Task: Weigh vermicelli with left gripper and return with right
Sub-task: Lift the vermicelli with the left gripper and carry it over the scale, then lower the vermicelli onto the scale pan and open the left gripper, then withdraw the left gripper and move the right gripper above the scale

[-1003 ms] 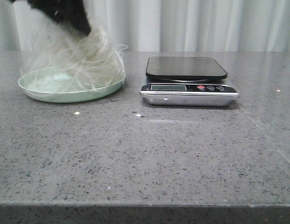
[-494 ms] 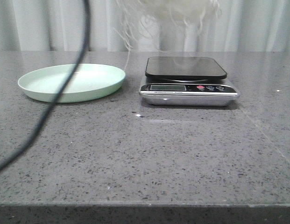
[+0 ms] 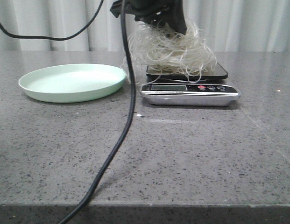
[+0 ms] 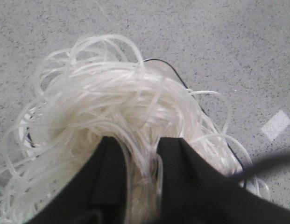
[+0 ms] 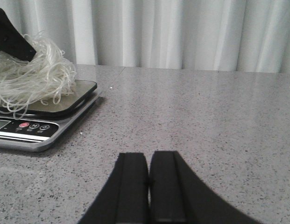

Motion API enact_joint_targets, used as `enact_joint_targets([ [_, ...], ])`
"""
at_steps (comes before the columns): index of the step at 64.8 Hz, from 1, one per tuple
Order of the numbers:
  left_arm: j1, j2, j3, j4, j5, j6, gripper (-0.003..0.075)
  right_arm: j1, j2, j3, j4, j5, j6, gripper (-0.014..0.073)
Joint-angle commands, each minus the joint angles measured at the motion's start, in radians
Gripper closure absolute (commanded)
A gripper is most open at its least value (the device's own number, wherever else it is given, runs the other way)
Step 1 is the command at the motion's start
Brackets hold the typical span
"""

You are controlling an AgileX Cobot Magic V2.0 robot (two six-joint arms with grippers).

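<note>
The vermicelli, a fluffy whitish tangle, rests on the black platform of the scale. My left gripper reaches down into its top and is shut on a bunch of strands. In the left wrist view the fingers pinch strands of the vermicelli between them. The mint-green plate on the left holds nothing. My right gripper is shut and empty, low over the table right of the scale. That view also shows the vermicelli.
A black cable hangs from the left arm down across the table's front, between the plate and the scale. White curtains stand behind the grey speckled table.
My left gripper carried the vermicelli from the plate, up and to the right, then lowered it onto the scale platform. The plate now holds nothing.
</note>
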Motion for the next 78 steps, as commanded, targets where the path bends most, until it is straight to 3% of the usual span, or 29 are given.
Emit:
enact_joint_targets([
  [1,-0.012,-0.045,-0.032,-0.028,-0.040,0.003,0.0253,-0.005,-0.017,-0.006,-0.007,-0.070,-0.003,0.0414],
  [5,-0.006,-0.051,-0.047,-0.026,-0.005,0.003,0.0181,-0.005,-0.017,-0.006,-0.007,-0.070,-0.003,0.0414],
  [10,0.002,-0.058,-0.075,-0.024,0.041,0.003,0.0167,-0.005,-0.017,-0.006,-0.007,-0.070,-0.003,0.0414],
  [26,0.040,-0.163,-0.126,0.060,0.155,0.003,0.0246,-0.005,-0.017,-0.006,-0.007,-0.070,-0.003,0.0414],
  [36,0.063,-0.252,-0.126,0.111,0.160,0.003,0.0300,-0.005,-0.017,-0.006,-0.007,-0.070,-0.003,0.0414],
  [49,0.103,-0.366,-0.119,0.127,0.200,0.003,0.0323,-0.005,-0.017,-0.006,-0.007,-0.070,-0.003,0.0414],
  [61,0.110,-0.504,0.028,0.229,0.184,0.003,0.0323,-0.005,-0.017,-0.006,-0.007,-0.070,-0.003,0.0414],
  [78,0.110,-0.820,0.439,0.238,0.014,0.003,0.0323,-0.005,-0.017,-0.006,-0.007,-0.070,-0.003,0.0414],
])
